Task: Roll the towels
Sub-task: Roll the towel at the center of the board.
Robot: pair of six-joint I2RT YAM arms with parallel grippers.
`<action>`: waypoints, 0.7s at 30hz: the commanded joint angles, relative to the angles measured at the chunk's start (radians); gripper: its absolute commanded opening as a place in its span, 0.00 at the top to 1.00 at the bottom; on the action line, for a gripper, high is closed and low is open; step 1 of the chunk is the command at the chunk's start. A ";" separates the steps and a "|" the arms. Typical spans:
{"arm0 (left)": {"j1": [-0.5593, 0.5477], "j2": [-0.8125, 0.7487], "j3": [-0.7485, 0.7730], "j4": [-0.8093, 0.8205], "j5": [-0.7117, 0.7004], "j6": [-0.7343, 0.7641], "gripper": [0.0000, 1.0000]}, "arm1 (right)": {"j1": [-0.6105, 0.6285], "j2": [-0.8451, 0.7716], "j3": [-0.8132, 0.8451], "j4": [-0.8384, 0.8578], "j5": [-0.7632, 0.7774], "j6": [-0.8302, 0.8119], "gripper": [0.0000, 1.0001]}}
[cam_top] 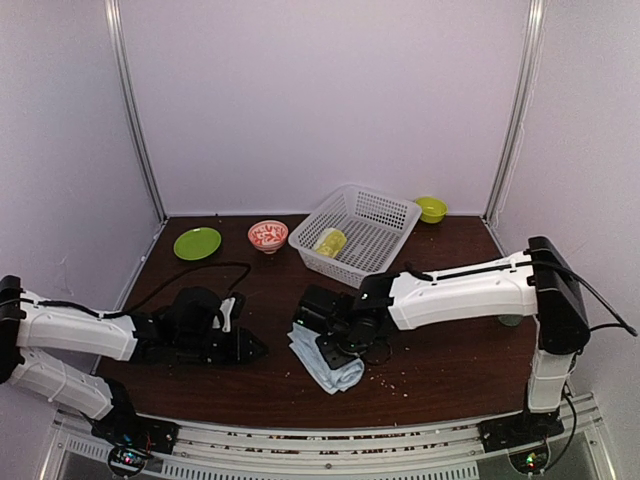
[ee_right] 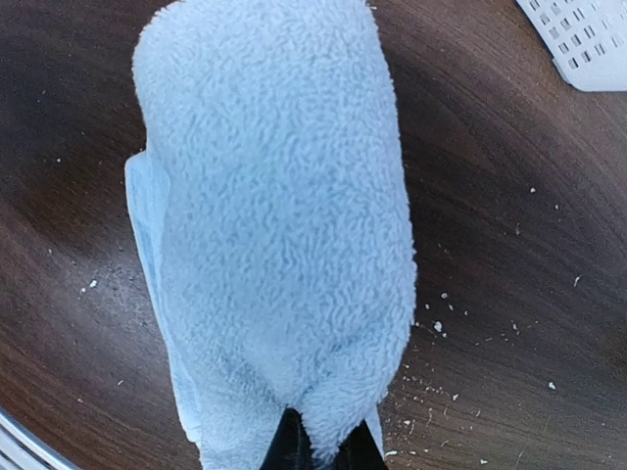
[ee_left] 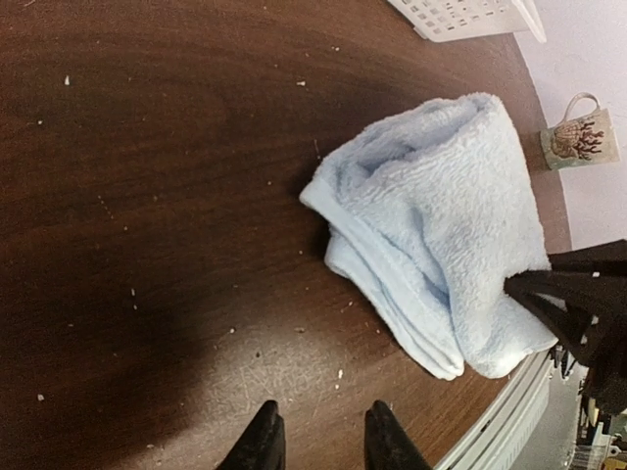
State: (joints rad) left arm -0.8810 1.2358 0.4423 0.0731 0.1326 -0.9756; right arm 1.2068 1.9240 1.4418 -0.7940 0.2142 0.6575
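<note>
A: Where, the pale blue terry-cloth towel (ee_right: 274, 225)?
B: Mid-table, loosely rolled. Near end pinched between the closed fingers of the right gripper (ee_right: 323, 452), probably to keep the roll from springing loose.
A: And the left gripper (ee_left: 323, 446)?
B: Slightly parted, empty, low over bare wood just beside. Pale yellow cup-like object lying inside the white plastic mesh basket (cam_top: 395, 232) behind. Round green plate (cam_top: 197, 243) and patterned red bowl (cam_top: 267, 235) well apart; nothing blocking.

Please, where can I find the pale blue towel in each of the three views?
Top external: pale blue towel low centre.
Left wrist: right of centre.
Right wrist: fills the middle.
Shared landmark: white basket, beyond the towel in top external, at the top edge in both wrist views.
</note>
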 commanded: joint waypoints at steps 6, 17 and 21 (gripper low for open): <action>-0.006 0.076 0.132 0.048 0.024 0.029 0.72 | 0.080 0.094 0.085 -0.090 0.147 0.042 1.00; -0.023 0.256 0.258 0.194 0.145 0.001 0.73 | 0.088 0.074 0.010 0.028 0.086 0.057 1.00; -0.024 0.272 0.287 0.217 0.164 -0.016 0.73 | 0.087 0.074 0.002 0.035 0.082 0.054 1.00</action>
State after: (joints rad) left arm -0.9001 1.4975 0.6830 0.1951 0.2539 -0.9737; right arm 1.2896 2.0033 1.4662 -0.7841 0.3172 0.7044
